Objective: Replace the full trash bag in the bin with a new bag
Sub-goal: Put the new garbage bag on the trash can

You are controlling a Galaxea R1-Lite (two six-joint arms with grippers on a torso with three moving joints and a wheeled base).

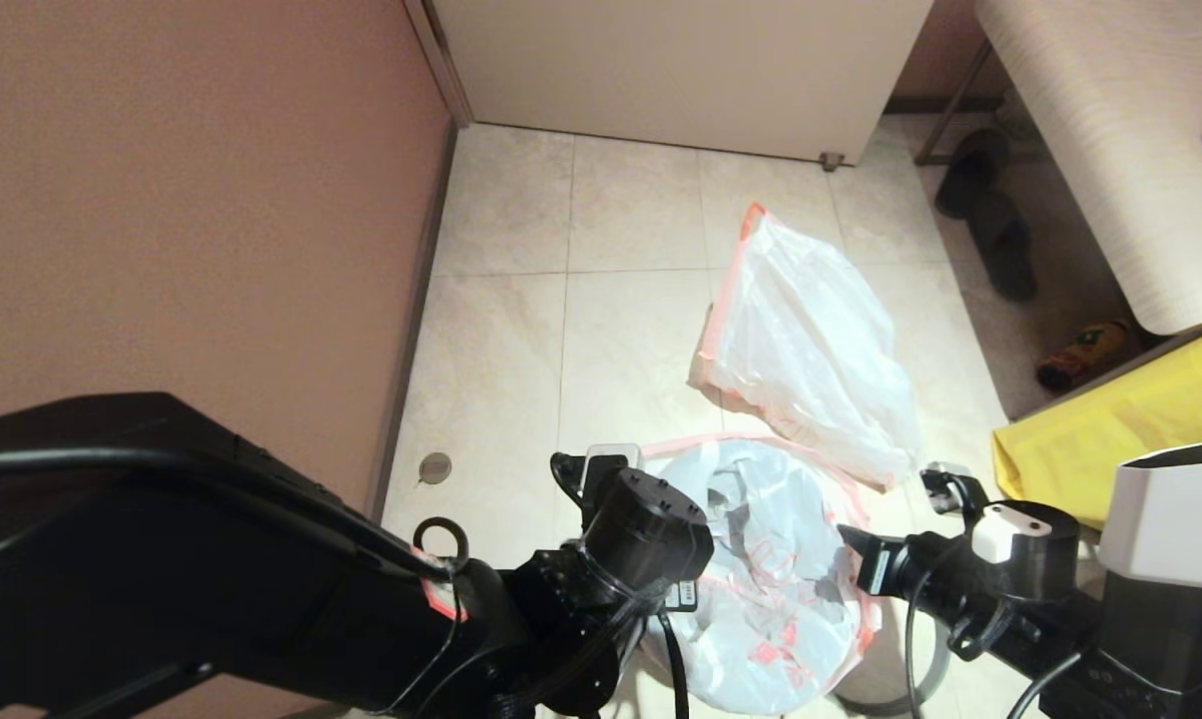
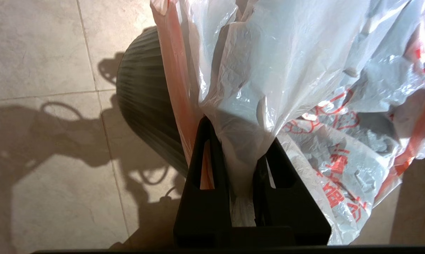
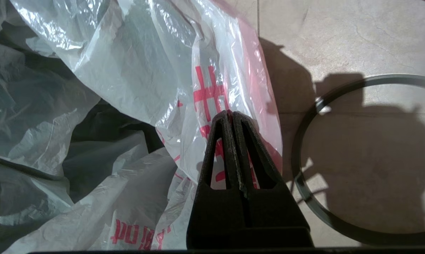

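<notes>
- Nearest the head camera, both black arms reach down over the bin [image 2: 145, 106], which stands on the tiled floor just below them.
- Left gripper [image 2: 239, 141] pinches a gathered fold of the new bag [image 1: 771, 589] between its jaws, at the bin's left side.
- Right gripper [image 3: 232, 118] has its jaws pressed together at the bag's pink-orange hem on the bin's right side; a sliver of film seems caught between them, though I cannot be sure it is truly held.
- Step in hand, as I judge it: spreading the new bag's mouth over the bin. Its printed film billows above the opening, and a dark gap shows inside.
- Next, the hem needs stretching wide and folding down over the bin's edge, then the grey hoop [image 3: 360, 158], lying on the floor just right of the bin, pressed back on.
- Full trash bag [image 1: 811, 350] lies on its side on the tiles beyond the bin, already out; its contents are not legible here.
</notes>
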